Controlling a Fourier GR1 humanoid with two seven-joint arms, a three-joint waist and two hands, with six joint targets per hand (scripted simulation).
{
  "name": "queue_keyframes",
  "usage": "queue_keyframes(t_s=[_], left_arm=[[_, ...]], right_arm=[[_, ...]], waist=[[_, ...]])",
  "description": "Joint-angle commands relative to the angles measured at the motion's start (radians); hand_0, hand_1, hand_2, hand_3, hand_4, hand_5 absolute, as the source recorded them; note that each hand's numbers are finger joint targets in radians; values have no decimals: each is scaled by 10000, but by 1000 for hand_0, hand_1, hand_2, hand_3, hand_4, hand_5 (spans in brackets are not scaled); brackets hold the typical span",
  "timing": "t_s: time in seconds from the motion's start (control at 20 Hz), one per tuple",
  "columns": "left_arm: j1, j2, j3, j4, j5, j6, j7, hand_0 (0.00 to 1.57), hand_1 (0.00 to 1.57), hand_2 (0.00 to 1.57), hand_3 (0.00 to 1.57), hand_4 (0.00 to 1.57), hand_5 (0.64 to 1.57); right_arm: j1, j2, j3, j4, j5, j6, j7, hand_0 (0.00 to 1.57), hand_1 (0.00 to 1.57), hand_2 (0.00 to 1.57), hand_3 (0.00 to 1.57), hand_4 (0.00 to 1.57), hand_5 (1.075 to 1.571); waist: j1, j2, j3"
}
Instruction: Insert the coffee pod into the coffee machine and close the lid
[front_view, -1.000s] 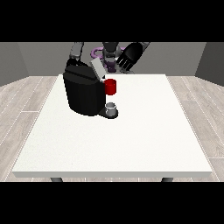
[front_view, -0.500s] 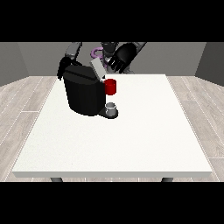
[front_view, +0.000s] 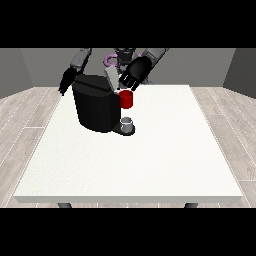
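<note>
I see the coffee machine (front_view: 98, 107) as a squat, rounded black block with a matte skin, standing on the far left part of the desk (front_view: 150, 155). Its grey lid (front_view: 112, 77) stands tilted up at the top. A glossy red cylinder (front_view: 127, 99) juts from its front at the brew head, and below that a small grey cup (front_view: 127, 123) sits on the machine's dark base plate; I cannot tell what is in the cup. I cannot make out the coffee pod itself.

The hand at the view's right (front_view: 135, 73) hangs just above and behind the red cylinder, right beside the raised lid, fingers spread and pointing down toward the machine; whether they touch it I cannot tell. The hand at the view's left (front_view: 66, 81) is at the machine's far upper corner, close against its side; how its fingers lie I cannot tell.

The desk is a flat, plain white slab with square edges, on a floor (front_view: 22, 125) of pale wood-look planks.
</note>
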Motion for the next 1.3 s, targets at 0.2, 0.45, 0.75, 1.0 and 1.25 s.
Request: queue_keyframes(t_s=[0.2, 0.45, 0.75, 1.0, 1.25], left_arm=[[-284, 0, -68, 182, -112, -192, -109, 1243, 1243, 1284, 1230, 423, 1571], [58, 151, 72, 504, -146, 245, -723, 1192, 1192, 1248, 1202, 420, 1571], [0, 96, -23, 383, -276, 243, -688, 1216, 1216, 1259, 1200, 417, 1571], [-844, 77, 28, 206, -298, 90, -202, 1207, 1207, 1244, 1206, 356, 1571], [-609, -87, 93, 466, -421, 659, -326, 1189, 1189, 1207, 1172, 362, 1571]], right_arm=[[-427, -146, -277, 139, -43, -60, 469, 0, 0, 0, 0, 0, 1571], [-61, 143, 179, -444, 238, -238, 320, 0, 0, 0, 0, 153, 1571], [-271, -357, -431, -44, -258, 208, 275, 0, 0, 0, 0, 169, 1571], [-249, -363, -654, 664, -322, 152, -734, 0, 0, 0, 0, 0, 1571], [-553, -291, -406, 261, -123, 59, 13, 0, 0, 0, 0, 0, 1571]], waist=[[156, 175, -2], [-246, 530, -7], [39, 354, -5], [16, 704, 3], [-159, 653, -3]])
